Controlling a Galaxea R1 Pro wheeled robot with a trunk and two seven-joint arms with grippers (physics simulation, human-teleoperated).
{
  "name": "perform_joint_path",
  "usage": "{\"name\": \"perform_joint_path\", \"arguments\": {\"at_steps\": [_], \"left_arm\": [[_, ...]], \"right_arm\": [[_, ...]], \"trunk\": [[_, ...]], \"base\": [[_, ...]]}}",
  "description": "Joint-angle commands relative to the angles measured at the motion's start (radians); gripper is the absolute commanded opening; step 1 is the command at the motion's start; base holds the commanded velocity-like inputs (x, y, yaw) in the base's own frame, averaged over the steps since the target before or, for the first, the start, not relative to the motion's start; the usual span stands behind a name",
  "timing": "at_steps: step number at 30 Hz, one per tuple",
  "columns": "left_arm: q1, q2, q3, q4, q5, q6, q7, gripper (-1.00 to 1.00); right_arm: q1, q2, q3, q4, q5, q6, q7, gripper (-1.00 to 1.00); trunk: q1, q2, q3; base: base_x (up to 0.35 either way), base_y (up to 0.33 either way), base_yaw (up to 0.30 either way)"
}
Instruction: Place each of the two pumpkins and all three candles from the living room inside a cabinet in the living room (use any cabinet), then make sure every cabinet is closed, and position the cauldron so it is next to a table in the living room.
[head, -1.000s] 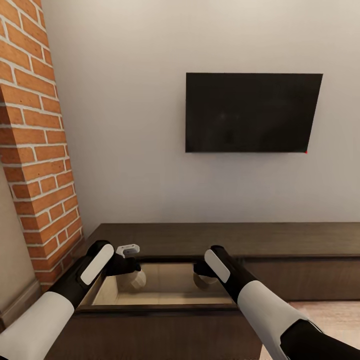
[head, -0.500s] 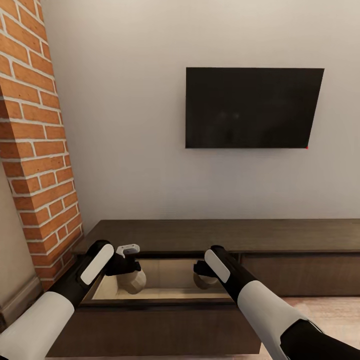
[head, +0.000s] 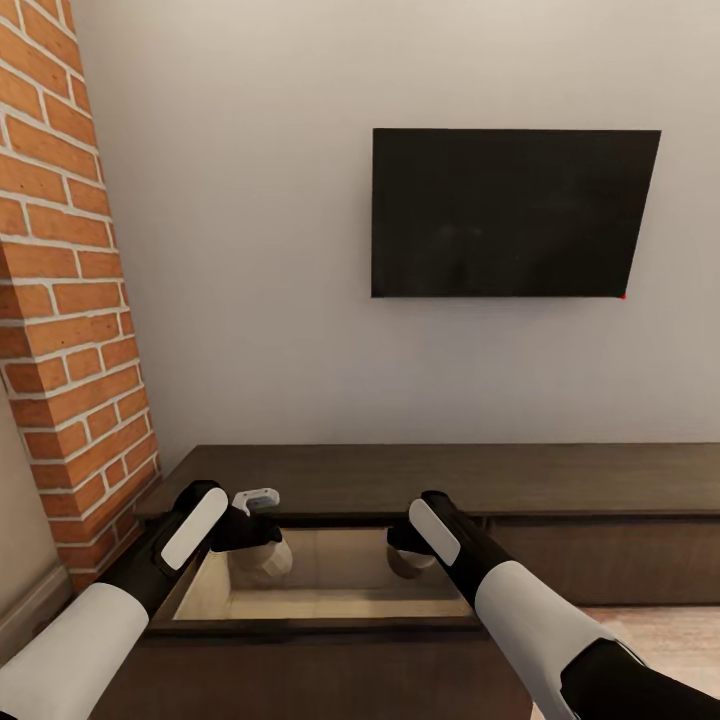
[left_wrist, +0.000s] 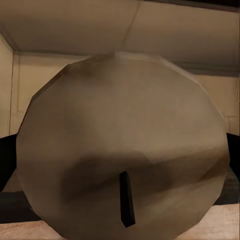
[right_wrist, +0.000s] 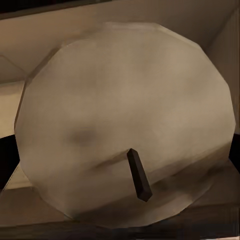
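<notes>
The dark-brown cabinet (head: 600, 480) stands against the wall, its left drawer (head: 330, 605) pulled open and showing a tan inside. My left gripper (head: 258, 545) is shut on a grey-brown candle (head: 264, 563) held over the drawer's left part. My right gripper (head: 408, 550) is shut on a second candle (head: 404, 564) over the drawer's right part. In the left wrist view the candle (left_wrist: 120, 145) shows its dark wick, with dark fingers (left_wrist: 5, 160) at its sides. In the right wrist view the other candle (right_wrist: 125, 130) is seen close, wick toward the camera.
A black TV (head: 510, 212) hangs on the grey wall above the cabinet. A red brick column (head: 60, 300) rises at the left, close to the cabinet's end. Light wood floor (head: 660, 630) shows at the lower right.
The whole picture has shifted a little, so the camera moved. Both grippers stay shut on their candles over the open drawer.
</notes>
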Motion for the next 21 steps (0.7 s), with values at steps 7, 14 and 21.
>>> {"name": "perform_joint_path", "arguments": {"at_steps": [7,14,21], "left_arm": [[-0.001,0.001,-0.003,-0.001,0.011,0.001,0.009,-1.0],[-0.001,0.001,-0.003,-0.002,0.011,0.001,0.009,-1.0],[-0.001,0.001,-0.003,-0.003,0.011,0.001,0.009,-1.0]], "right_arm": [[-0.001,-0.001,0.005,-0.001,-0.013,-0.002,-0.01,-1.0],[-0.001,-0.001,0.005,-0.001,-0.013,-0.002,-0.01,-1.0],[-0.001,-0.001,0.005,-0.001,-0.013,-0.002,-0.01,-1.0]], "trunk": [[0.0,-0.001,-0.001],[0.0,-0.001,-0.001],[0.003,-0.002,-0.028]], "base": [[0.204,0.0,0.0],[0.028,0.0,0.0],[0.004,0.0,0.0]]}}
